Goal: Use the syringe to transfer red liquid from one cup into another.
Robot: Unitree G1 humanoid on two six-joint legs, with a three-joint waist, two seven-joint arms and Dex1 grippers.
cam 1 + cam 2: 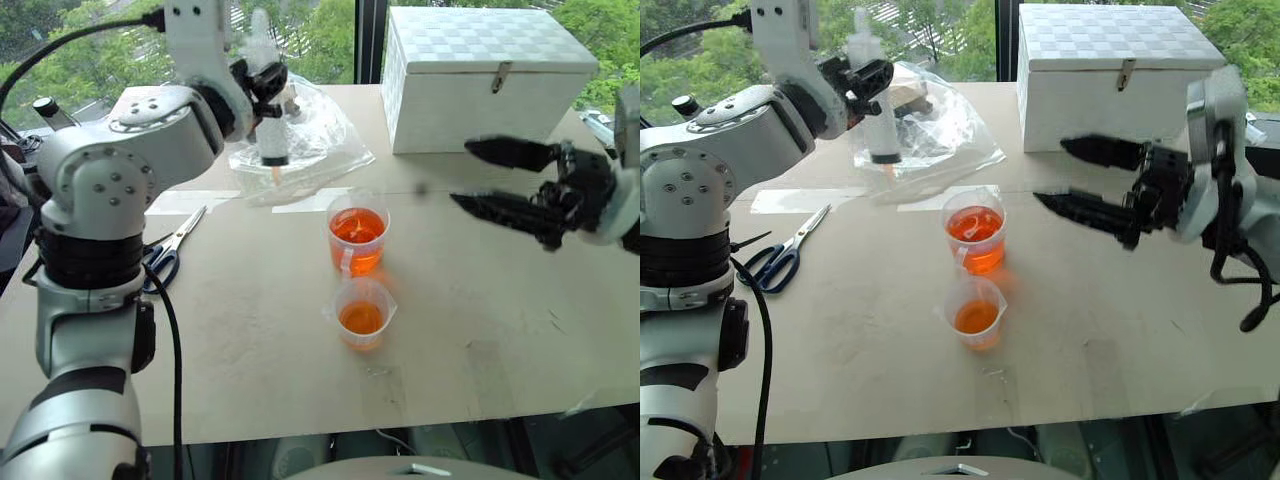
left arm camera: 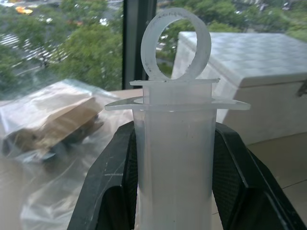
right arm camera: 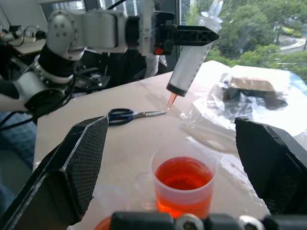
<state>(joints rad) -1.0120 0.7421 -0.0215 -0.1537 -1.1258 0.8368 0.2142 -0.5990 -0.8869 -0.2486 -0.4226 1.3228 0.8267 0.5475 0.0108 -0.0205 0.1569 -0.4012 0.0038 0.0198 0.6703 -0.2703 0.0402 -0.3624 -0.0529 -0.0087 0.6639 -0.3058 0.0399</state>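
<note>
- Syringe work comes first: your left gripper [image 1: 266, 92] pinches the large clear plastic syringe [image 1: 271, 130] by its barrel, upright, orange-tinted tip down, in the air over the clear plastic bag [image 1: 310, 140] at the far side of the surface [image 1: 480, 330].
- Bring the tip over the taller clear handled measuring cup [image 1: 357, 240] and lower it straight, plunger pressed home, before drawing.
- Your right gripper [image 1: 500, 180] hangs spread and empty, beside the cups.
- Both cups hold translucent orange-red liquid [image 1: 358, 228]; the shorter clear flared cup [image 1: 362, 312] stands just nearer you, less full by my judgement.
</note>
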